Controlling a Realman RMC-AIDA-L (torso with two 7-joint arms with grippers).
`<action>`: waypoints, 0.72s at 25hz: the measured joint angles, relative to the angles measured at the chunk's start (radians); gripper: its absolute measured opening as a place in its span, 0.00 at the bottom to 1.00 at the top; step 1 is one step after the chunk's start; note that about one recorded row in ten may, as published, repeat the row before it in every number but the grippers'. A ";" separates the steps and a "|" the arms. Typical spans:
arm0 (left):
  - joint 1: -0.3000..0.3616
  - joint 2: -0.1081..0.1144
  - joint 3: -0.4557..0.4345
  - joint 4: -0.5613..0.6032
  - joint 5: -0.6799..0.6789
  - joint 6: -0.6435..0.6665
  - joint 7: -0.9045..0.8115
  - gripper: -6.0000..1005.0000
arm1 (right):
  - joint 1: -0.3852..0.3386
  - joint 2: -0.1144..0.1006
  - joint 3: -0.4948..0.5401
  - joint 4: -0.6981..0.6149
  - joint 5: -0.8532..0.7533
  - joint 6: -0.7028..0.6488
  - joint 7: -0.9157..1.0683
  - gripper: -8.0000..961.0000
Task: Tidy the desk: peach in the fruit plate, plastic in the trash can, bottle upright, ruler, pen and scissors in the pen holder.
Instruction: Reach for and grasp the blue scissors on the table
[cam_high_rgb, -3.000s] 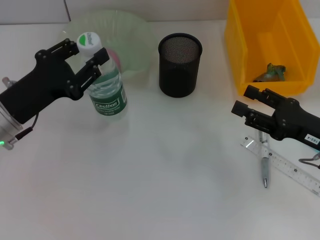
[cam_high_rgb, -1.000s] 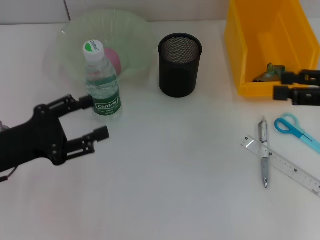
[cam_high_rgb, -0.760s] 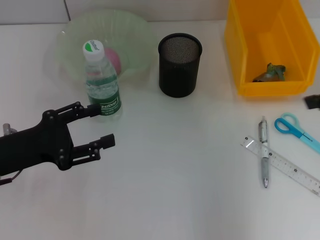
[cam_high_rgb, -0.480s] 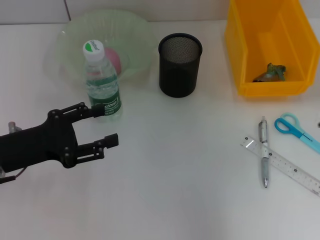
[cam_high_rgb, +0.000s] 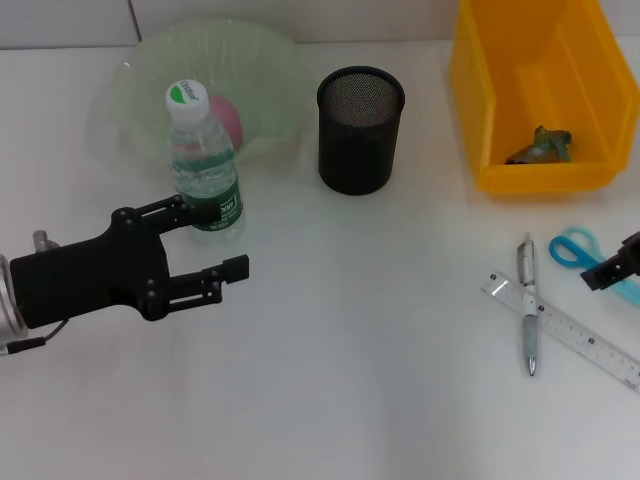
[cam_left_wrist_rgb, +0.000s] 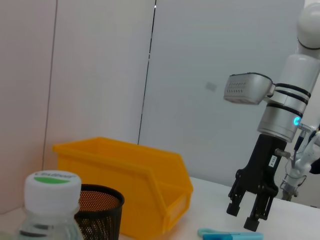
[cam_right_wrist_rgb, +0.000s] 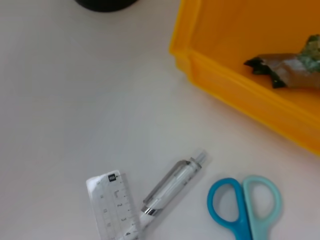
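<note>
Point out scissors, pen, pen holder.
scissors (cam_right_wrist_rgb: 244, 206), right wrist view, on the handle loops.
pen (cam_high_rgb: 527, 318), head view, mid-barrel.
pen holder (cam_high_rgb: 358, 142), head view, on the mesh wall.

Lab test bench: bare white table (cam_high_rgb: 380, 380), plain panel walls (cam_left_wrist_rgb: 100, 75), yellow parts bin (cam_high_rgb: 530, 90).
</note>
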 joint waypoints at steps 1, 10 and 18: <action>0.000 -0.002 0.001 0.000 0.000 -0.007 -0.002 0.77 | 0.005 0.000 0.000 0.018 -0.001 0.012 -0.003 0.77; -0.013 -0.020 0.001 -0.002 0.026 -0.029 -0.003 0.77 | 0.036 -0.002 -0.001 0.121 -0.039 0.097 -0.018 0.73; -0.015 -0.024 0.001 0.000 0.027 -0.031 -0.004 0.77 | 0.037 -0.002 -0.014 0.149 -0.041 0.130 -0.021 0.42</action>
